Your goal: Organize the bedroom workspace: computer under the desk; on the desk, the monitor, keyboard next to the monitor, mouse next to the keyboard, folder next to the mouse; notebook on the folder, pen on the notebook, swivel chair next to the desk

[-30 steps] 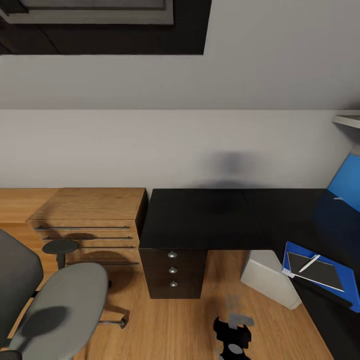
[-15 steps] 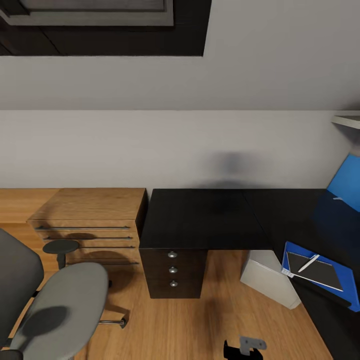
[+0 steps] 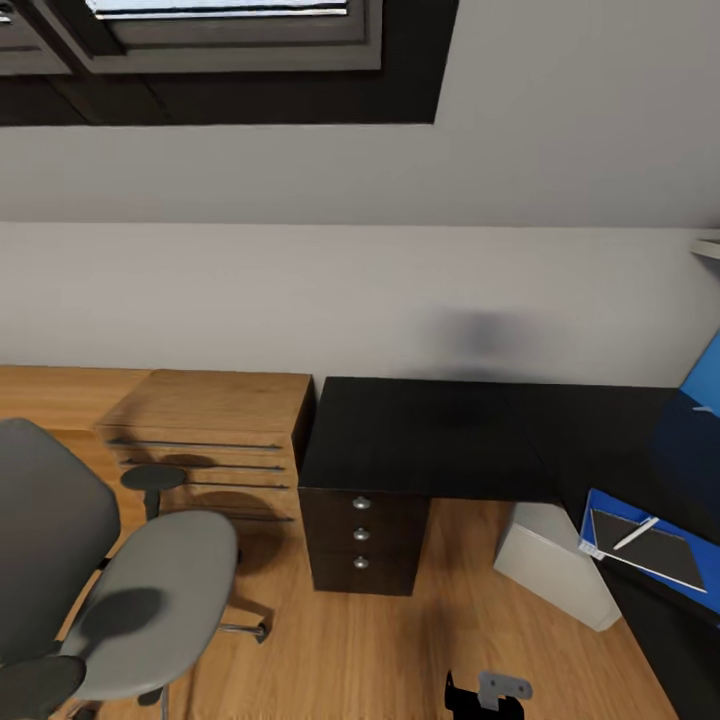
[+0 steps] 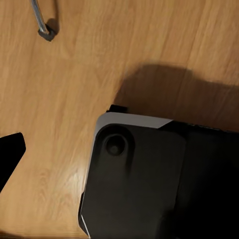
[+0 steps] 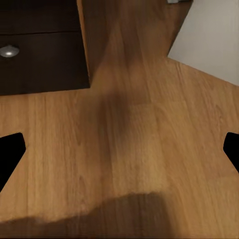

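Note:
The swivel chair [image 3: 135,590] stands on the floor at the left, apart from the desk [image 3: 430,435]. On the desk's right wing lies the blue folder [image 3: 600,510], with the notebook [image 3: 655,548] on it and the pen [image 3: 636,533] on the notebook. The grey computer [image 3: 555,562] sits on the floor under that wing. A blue slanted panel [image 3: 705,385] at the right edge is cut off; I cannot tell if it is the monitor. Keyboard and mouse are out of view. My right gripper [image 5: 119,154] is open over bare floor. My left gripper [image 4: 119,154] hangs open above my base.
The dark drawer unit [image 3: 362,540] holds up the desk's left end. Low wooden shelving [image 3: 215,435] stands against the wall between it and the chair. A chair leg's castor [image 4: 47,32] is near my base [image 4: 149,184]. My right wrist [image 3: 487,692] is low.
The camera has turned a little left and up, so everything has slid right. A second ago my right wrist was higher in the picture; it has dropped to the bottom edge.

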Motion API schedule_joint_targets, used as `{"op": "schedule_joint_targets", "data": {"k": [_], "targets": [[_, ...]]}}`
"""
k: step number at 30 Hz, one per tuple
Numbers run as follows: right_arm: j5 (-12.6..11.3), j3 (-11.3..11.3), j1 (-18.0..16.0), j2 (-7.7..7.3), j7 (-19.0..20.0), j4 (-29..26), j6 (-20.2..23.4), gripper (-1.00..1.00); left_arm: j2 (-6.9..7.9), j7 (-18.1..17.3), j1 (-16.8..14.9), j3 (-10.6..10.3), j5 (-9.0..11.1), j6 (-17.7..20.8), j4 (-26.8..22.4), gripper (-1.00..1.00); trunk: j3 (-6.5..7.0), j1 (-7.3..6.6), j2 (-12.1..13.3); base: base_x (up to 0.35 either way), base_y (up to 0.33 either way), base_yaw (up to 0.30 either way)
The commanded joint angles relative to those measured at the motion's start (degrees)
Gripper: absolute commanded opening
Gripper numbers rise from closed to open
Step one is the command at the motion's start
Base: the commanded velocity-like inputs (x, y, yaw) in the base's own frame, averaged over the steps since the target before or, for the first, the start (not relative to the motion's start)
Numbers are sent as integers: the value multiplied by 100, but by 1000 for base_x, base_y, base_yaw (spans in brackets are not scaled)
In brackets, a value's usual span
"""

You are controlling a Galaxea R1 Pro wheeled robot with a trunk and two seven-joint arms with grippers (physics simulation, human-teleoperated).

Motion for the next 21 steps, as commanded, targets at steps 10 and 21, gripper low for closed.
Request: {"op": "schedule_joint_targets", "data": {"k": [10,21], "targets": [[-55,49,-5,23,-20,12,-30,100,7,44,2,-13,56,26,-15,100,65,1,-12,-117,0,169],[-50,52,-5,52,-20,20,-30,100,8,35,-12,-13,53,-193,365,100,149,1,-12,-2,0,169]]}}
